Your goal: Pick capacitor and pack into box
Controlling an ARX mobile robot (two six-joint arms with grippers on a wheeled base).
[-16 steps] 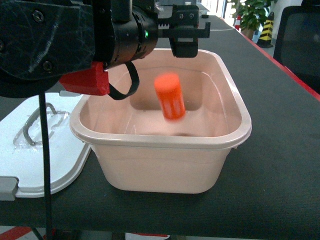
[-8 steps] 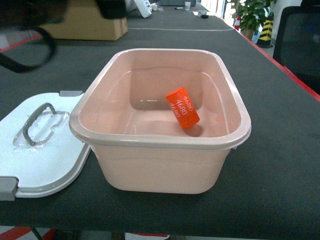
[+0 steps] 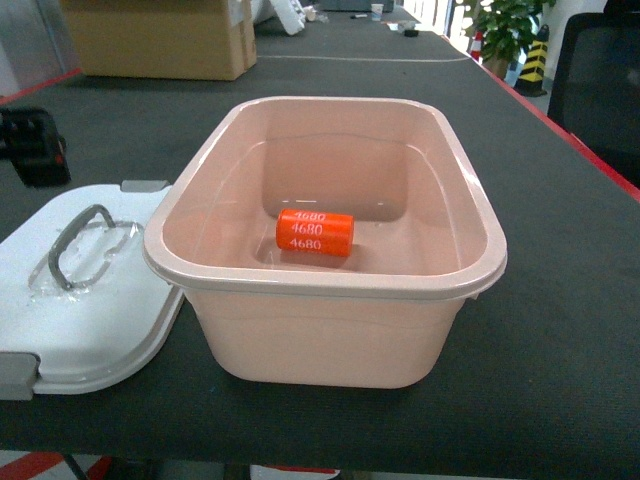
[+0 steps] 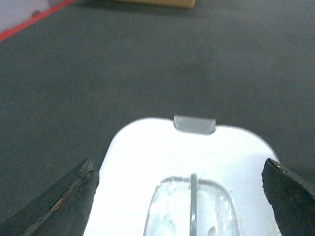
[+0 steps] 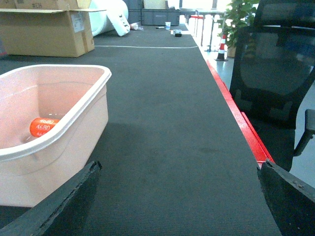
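The box (image 3: 330, 330) and white lid (image 3: 90, 330) are smooth glossy plastic; the table (image 3: 560, 330) looks matt and finely textured.

A long table (image 3: 560, 300) with dark grey matting and red edge carried a brown cardboard carton (image 3: 160, 38) at its far end. A black mesh office chair (image 5: 275, 83) and a green potted plant (image 3: 497, 28) stood alongside.

Even overhead light; lid (image 4: 187, 167) is blowing out white and blurring in left wrist view; head view staying sharp.

Dark table (image 3: 560, 300) — bearing box (image 3: 330, 330), lid (image 3: 90, 320), cardboard carton (image 3: 160, 38).
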